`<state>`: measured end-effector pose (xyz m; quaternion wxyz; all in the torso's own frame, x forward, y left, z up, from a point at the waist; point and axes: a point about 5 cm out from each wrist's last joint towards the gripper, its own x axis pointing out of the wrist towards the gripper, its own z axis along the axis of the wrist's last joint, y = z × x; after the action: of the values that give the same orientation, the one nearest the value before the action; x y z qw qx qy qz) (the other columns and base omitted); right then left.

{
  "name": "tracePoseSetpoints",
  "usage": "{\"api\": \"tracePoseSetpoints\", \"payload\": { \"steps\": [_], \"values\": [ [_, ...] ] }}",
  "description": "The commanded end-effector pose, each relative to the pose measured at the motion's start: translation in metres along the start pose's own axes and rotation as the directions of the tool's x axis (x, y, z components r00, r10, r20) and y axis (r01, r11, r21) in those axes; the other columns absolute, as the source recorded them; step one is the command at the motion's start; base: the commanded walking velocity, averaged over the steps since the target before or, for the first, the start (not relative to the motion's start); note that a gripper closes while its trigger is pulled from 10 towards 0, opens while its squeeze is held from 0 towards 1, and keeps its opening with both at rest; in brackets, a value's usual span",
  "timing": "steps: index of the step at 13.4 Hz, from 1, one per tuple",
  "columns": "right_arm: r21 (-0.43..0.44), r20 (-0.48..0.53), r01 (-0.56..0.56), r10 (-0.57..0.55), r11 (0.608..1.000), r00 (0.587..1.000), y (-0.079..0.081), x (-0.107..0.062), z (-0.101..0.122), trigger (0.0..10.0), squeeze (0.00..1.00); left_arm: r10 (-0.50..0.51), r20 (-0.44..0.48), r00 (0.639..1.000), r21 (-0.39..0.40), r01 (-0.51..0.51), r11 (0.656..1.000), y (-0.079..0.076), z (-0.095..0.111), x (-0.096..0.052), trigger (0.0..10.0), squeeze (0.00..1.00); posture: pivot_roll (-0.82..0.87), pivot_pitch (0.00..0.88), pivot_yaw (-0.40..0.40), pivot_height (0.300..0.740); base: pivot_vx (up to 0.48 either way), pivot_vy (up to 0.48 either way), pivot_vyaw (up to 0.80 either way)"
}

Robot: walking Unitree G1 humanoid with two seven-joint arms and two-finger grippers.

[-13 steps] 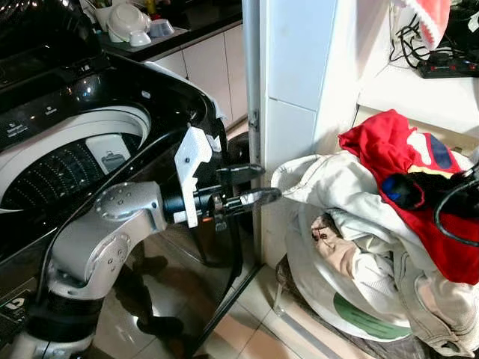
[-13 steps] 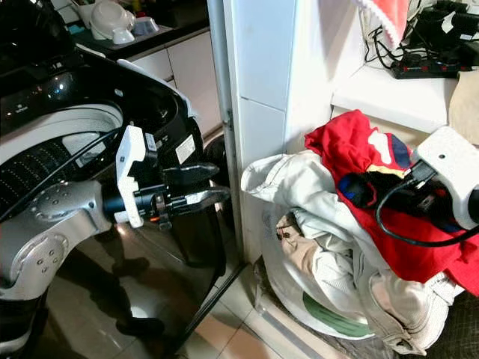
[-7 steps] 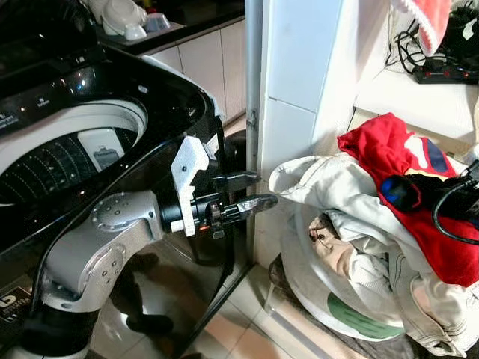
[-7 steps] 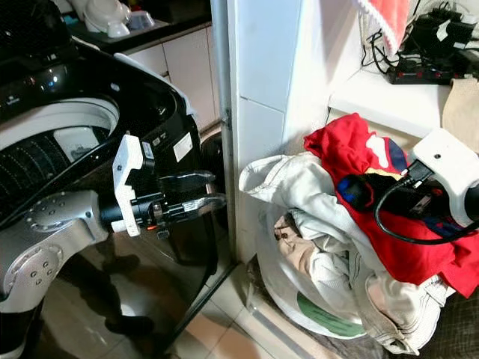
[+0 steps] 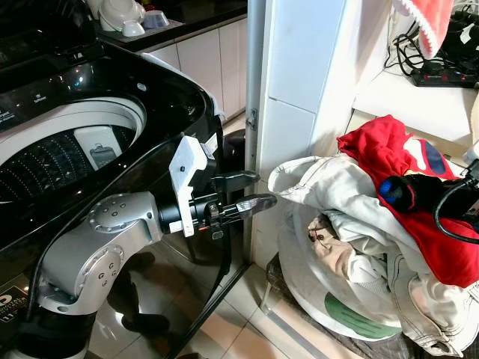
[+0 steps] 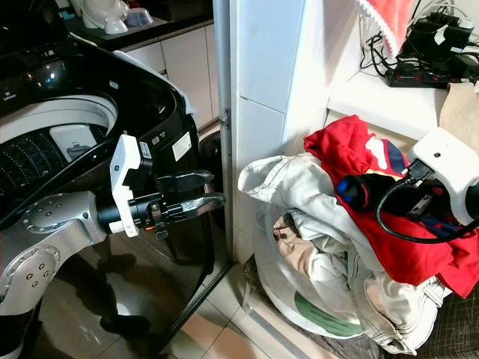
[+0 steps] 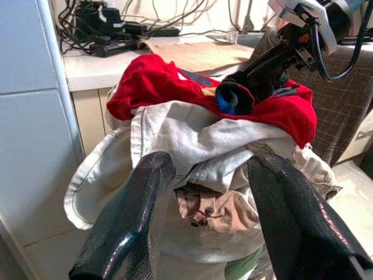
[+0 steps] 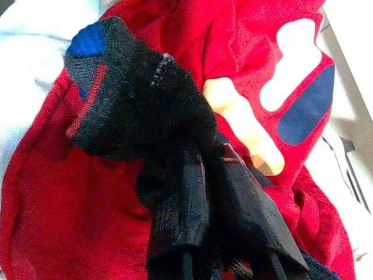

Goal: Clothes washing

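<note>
A black top-loading washing machine [image 5: 90,90] stands at the left with its drum [image 5: 52,153] uncovered. At the right, a white laundry basket [image 5: 329,299] is piled with a pale jacket [image 5: 337,187] and a red shirt [image 5: 389,146]. My left gripper [image 5: 266,188] is open with nothing in it, held out between the washer's front and the basket, and its fingers [image 7: 137,216] point at the pile. My right gripper [image 6: 378,196] is shut on a black sock [image 8: 140,111] with a blue toe, just above the red shirt.
A white tiled pillar [image 5: 299,82] rises between washer and basket. Behind the basket, a shelf [image 5: 419,97] carries a power strip [image 5: 445,75] and cables. A counter with white dishes [image 5: 123,15] lies behind the washer. Glossy floor tiles [image 5: 239,329] run below.
The view has shifted a little. The left gripper stays open in the same pose, and the right gripper keeps hold of the sock over the red shirt.
</note>
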<state>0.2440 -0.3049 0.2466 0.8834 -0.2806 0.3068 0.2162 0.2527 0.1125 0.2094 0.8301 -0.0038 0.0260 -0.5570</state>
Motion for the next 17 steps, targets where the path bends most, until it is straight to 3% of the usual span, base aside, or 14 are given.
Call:
{"api": "tracePoseSetpoints", "payload": {
  "steps": [1,3,6,8,9,12,13,15,17],
  "values": [
    [-0.015,0.002,0.02,-0.02,1.0,1.0,-0.004,-0.007,0.004,0.0,0.0,0.002,-0.004,1.0,0.004,-0.002,1.0,-0.001,0.003,-0.003,10.0,0.0,-0.11,0.003,0.033,0.74,0.0,0.0,0.0],
    [0.008,0.056,0.036,-0.037,0.999,0.998,-0.007,-0.013,0.011,0.0,0.0,0.001,-0.002,1.0,0.007,-0.001,1.0,-0.001,0.004,-0.002,10.0,0.0,-0.11,0.0,0.037,0.74,0.0,0.0,0.0],
    [0.062,0.228,0.07,-0.082,0.996,0.97,-0.017,-0.028,0.035,0.0,0.0,0.027,0.027,0.999,0.027,-0.028,0.999,0.003,0.009,-0.001,10.0,0.0,-0.11,0.0,0.041,0.74,0.0,0.0,0.0],
    [0.099,0.369,0.077,-0.109,0.992,0.923,-0.024,-0.04,0.053,0.0,0.0,0.046,0.081,0.996,0.045,-0.05,0.998,0.005,0.02,0.003,10.0,0.0,-0.11,0.0,0.04,0.74,0.0,0.0,0.0],
    [0.16,0.469,0.082,-0.149,0.984,0.871,-0.03,-0.046,0.067,0.0,0.0,0.068,0.117,0.991,0.059,-0.075,0.995,0.006,0.028,0.007,10.0,0.0,-0.11,0.0,0.039,0.74,0.0,0.0,0.0],
    [0.199,0.572,0.04,-0.149,0.979,0.807,-0.03,-0.051,0.084,0.0,0.0,0.093,0.179,0.98,0.065,-0.106,0.992,0.006,0.04,0.014,10.0,0.0,-0.11,0.0,0.035,0.74,0.0,0.0,0.0],
    [0.256,0.768,-0.14,-0.113,0.956,0.631,-0.022,-0.045,0.121,0.0,0.0,0.202,0.36,0.911,-0.066,-0.191,0.979,0.014,0.063,0.032,10.0,1.0,-0.11,0.0,0.034,0.74,0.0,0.0,0.0],
    [0.256,0.815,-0.212,-0.092,0.943,0.572,-0.015,-0.039,0.135,0.0,0.0,0.199,0.382,0.903,-0.091,-0.178,0.98,0.012,0.067,0.04,10.0,1.0,-0.11,0.0,0.033,0.74,0.0,0.0,0.0],
    [0.216,0.864,-0.318,-0.029,0.923,0.502,0.003,-0.027,0.152,0.0,0.0,0.207,0.371,0.905,-0.104,-0.181,0.978,0.011,0.064,0.051,10.0,1.0,-0.11,0.0,0.027,0.74,0.0,0.0,0.0]
  ]
}}
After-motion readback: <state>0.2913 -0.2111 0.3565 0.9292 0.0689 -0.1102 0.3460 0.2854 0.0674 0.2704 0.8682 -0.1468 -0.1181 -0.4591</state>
